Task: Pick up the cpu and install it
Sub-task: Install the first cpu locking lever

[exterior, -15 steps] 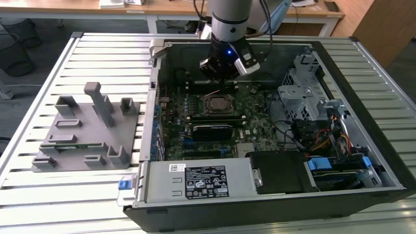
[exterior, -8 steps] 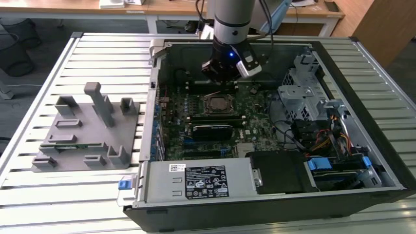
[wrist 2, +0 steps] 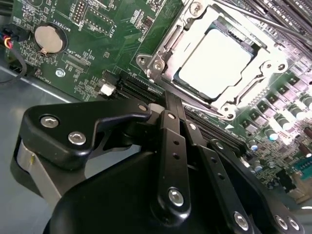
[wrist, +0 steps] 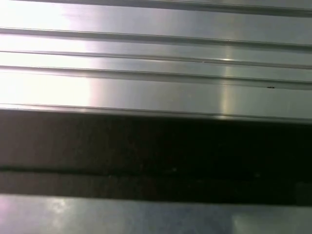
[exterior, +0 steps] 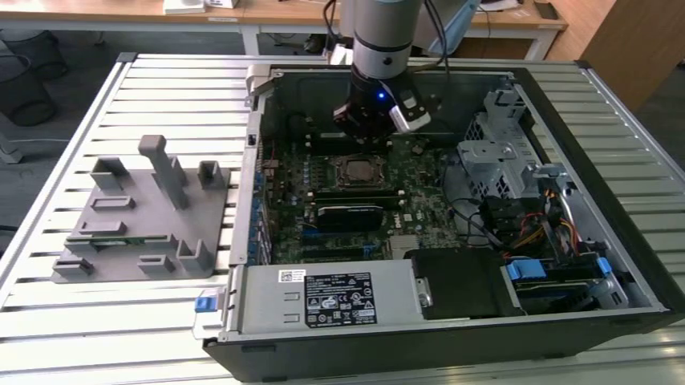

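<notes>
Here, at the exterior view's left, a grey plastic fixture with upright posts (exterior: 144, 216) sits on the ribbed aluminium worktop (exterior: 64, 321), close beside the open black computer case (exterior: 450, 321) that takes up the middle and right of the frame. Inside the case lies the green motherboard (exterior: 354, 192), and the black pincer (exterior: 370, 128) on the silver arm hangs over its upper part, just above the socket. The cpu, a small flat square chip with a pale silver-white metal top (wrist 2: 214, 58), already rests inside the metal socket frame (wrist 2: 265, 66) in the upper right of the second wrist view; it is also visible in the exterior view (exterior: 357, 169) near the frame's centre. The pincer holds nothing, and its jaws are shut. By my judgement the chip is light, stiff and fragile, with a smooth top, so it is best held by its opposite edges, never its underside.
</notes>
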Robot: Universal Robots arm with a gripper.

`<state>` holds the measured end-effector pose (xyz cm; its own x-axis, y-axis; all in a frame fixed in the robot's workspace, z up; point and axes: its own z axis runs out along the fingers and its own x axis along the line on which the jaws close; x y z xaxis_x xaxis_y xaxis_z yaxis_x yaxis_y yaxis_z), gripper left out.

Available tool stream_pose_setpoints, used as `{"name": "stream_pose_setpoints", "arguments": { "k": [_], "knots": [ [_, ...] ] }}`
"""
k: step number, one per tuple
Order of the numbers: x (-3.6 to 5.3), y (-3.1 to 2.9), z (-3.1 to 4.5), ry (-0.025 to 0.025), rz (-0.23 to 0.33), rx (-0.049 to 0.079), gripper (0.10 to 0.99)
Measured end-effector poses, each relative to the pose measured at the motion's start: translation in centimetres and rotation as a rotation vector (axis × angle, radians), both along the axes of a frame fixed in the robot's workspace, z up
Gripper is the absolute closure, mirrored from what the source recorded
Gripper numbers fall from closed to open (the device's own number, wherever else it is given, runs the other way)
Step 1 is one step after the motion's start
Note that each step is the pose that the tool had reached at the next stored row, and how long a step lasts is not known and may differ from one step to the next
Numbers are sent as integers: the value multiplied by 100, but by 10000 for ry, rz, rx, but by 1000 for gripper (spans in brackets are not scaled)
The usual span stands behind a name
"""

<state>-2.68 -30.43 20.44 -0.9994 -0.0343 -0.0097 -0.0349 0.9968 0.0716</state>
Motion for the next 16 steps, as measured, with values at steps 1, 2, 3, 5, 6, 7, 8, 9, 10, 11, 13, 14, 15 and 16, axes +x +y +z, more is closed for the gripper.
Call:
{"name": "stream_pose_setpoints", "arguments": {
  "k": [1, 2, 3, 5, 6, 7, 8, 9, 10, 11, 13, 14, 15, 16],
  "knots": [
    [4, 0, -11, 4, 0, -1, 980],
    [7, 0, -23, 8, 0, -1, 980],
    [10, 0, -35, 12, 0, 0, 980],
    [15, 0, -56, 17, 0, -1, 980],
    [36, -11, -111, 41, 0, -43, 980],
    [40, -5, -95, 23, -2, -20, 980],
    [43, 1, -74, 10, 0, 4, 980],
    [43, 1, -31, 16, 0, 2, 980],
    [42, 0, 8, 18, 0, 0, 980],
    [43, 0, 50, 17, 0, 3, 980],
    [43, 0, 66, 19, 0, -1, 980],
    [42, 0, 68, 18, 0, 1, 980],
    [42, 0, 68, 18, 0, 0, 980],
    [42, 0, 68, 19, 0, -4, 980]
  ]
}}
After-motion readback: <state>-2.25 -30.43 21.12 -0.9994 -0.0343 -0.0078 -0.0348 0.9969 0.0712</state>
